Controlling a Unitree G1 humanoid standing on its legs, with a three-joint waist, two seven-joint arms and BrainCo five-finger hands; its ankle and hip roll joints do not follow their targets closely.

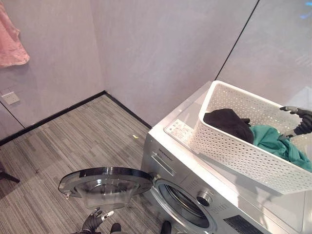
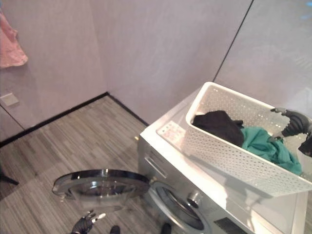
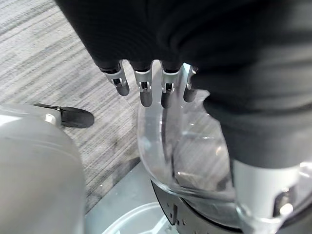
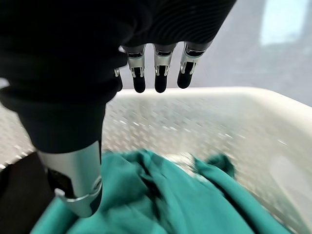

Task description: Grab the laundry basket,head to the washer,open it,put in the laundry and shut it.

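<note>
Nearest you, your left hand (image 1: 95, 221) hangs relaxed, fingers straight, by the open washer door (image 1: 105, 181). Farther back, your right hand (image 4: 146, 73), open and holding nothing, hovers directly over the green garment (image 1: 279, 141) in the laundry basket (image 1: 229, 146) atop the washer (image 1: 195, 195); the black garment (image 1: 229, 123) lies beyond reach, leftward. The drum's inside is hidden.

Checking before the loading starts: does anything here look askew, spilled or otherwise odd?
Nothing spilled or damaged. The white laundry basket sits slanted on the washer top, holding a black garment and a teal one. The washer door hangs wide open. The right hand is above the basket, the left hand below the door.
</note>
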